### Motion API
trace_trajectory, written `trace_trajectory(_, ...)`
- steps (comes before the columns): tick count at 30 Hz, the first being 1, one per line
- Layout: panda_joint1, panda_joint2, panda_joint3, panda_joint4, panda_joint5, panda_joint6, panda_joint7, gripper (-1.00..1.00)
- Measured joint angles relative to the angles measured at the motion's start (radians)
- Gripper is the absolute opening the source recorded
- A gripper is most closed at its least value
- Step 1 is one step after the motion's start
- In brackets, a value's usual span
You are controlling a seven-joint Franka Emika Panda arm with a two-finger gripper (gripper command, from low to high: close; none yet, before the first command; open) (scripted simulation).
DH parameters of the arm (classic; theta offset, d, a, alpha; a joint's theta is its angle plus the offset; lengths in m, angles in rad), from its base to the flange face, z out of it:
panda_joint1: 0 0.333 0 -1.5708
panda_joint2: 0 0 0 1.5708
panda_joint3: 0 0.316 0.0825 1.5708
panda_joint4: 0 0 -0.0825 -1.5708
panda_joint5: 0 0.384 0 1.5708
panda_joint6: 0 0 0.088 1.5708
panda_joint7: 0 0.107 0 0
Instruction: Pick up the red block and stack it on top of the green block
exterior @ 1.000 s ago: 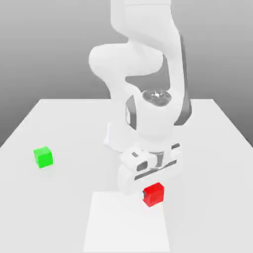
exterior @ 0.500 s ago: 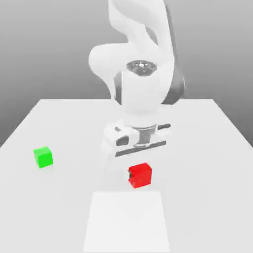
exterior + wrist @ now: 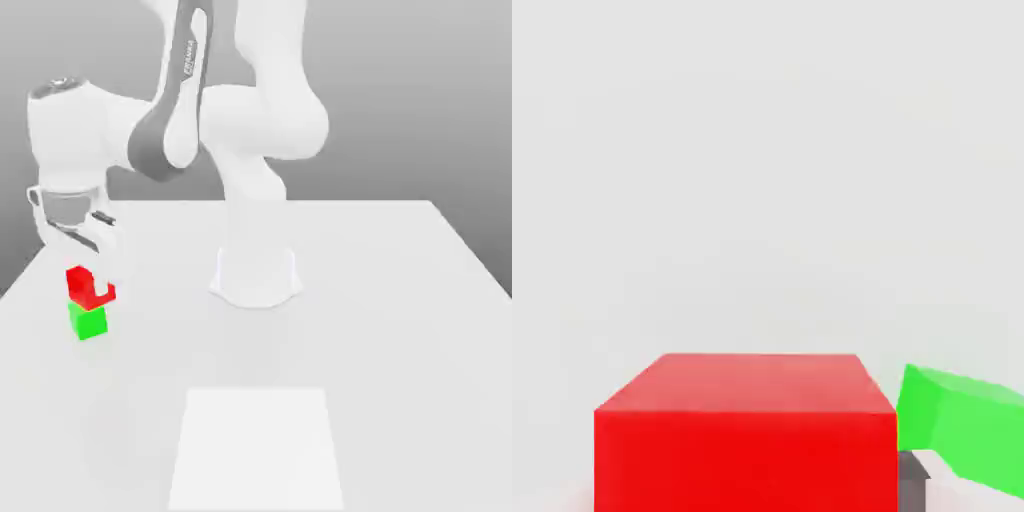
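Note:
At the exterior view's left my gripper (image 3: 90,283) is shut on the red block (image 3: 80,283), a small glossy red cube held off the table. The green block (image 3: 88,321), a small bright green cube, sits on the table directly under the red one, their faces almost meeting; I cannot tell whether they touch. One white finger hides part of the red cube's side. In the hand view the red block (image 3: 747,435) looms close between the fingers, and the green block (image 3: 962,430) peeks out beside and below it, a little off to one side.
The white table (image 3: 400,300) carries the arm's round base (image 3: 255,275) at its middle. A lighter white square patch (image 3: 258,445) lies near the front edge. The table's left edge runs close to the two blocks.
The arm has swung from the table's front middle to the exterior view's left, carrying the red block up and over the green block, which has not moved.

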Motion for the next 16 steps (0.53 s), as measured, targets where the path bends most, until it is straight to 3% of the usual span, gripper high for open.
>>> trace_trajectory(2,-0.034,0.011,-0.037,-0.002,0.019,0.008,0.003,-1.00)
trace_trajectory(12,0.131,0.237,-0.136,0.004,0.334,0.203,-0.206,-1.00)
trace_trajectory(15,0.142,0.300,-0.143,0.003,0.354,0.274,-0.220,-1.00)
trace_trajectory(16,0.141,0.311,-0.142,0.002,0.350,0.288,-0.217,1.00)
